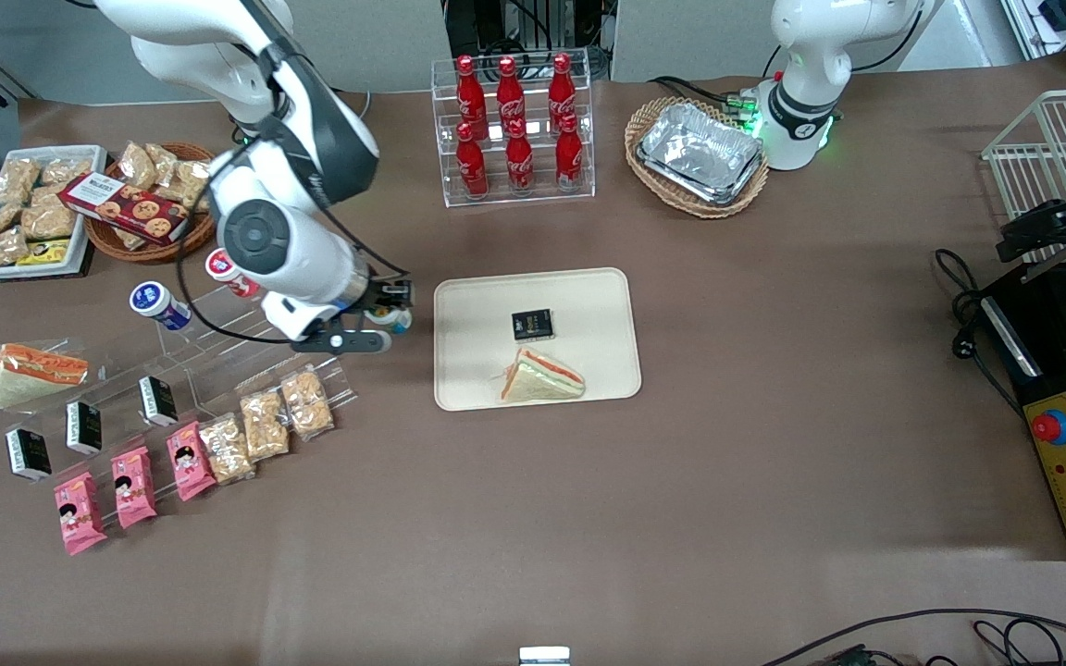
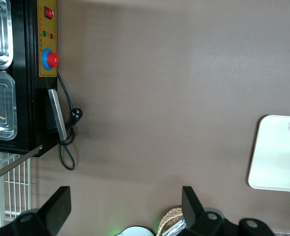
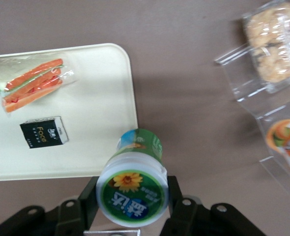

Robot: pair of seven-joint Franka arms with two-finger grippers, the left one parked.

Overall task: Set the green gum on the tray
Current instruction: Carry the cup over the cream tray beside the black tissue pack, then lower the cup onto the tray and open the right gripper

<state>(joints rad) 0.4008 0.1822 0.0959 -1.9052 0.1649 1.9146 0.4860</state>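
My right gripper (image 1: 391,317) is shut on the green gum (image 3: 133,189), a small bottle with a white lid, a round green flower label and a teal body. It holds the gum above the brown table, just off the edge of the cream tray (image 1: 588,287) that faces the working arm's end. In the front view the gum (image 1: 396,319) peeks out between the fingers. The tray (image 3: 101,98) carries a wrapped sandwich (image 1: 540,377) and a small black box (image 1: 531,324); both also show in the right wrist view, the sandwich (image 3: 32,83) and the box (image 3: 43,132).
A clear acrylic rack (image 1: 218,333) with a blue-lidded bottle (image 1: 157,304), an orange-lidded bottle (image 1: 228,271) and snack packs (image 1: 265,425) stands toward the working arm's end. Cola bottles (image 1: 514,120) and a basket of foil trays (image 1: 700,153) sit farther from the front camera.
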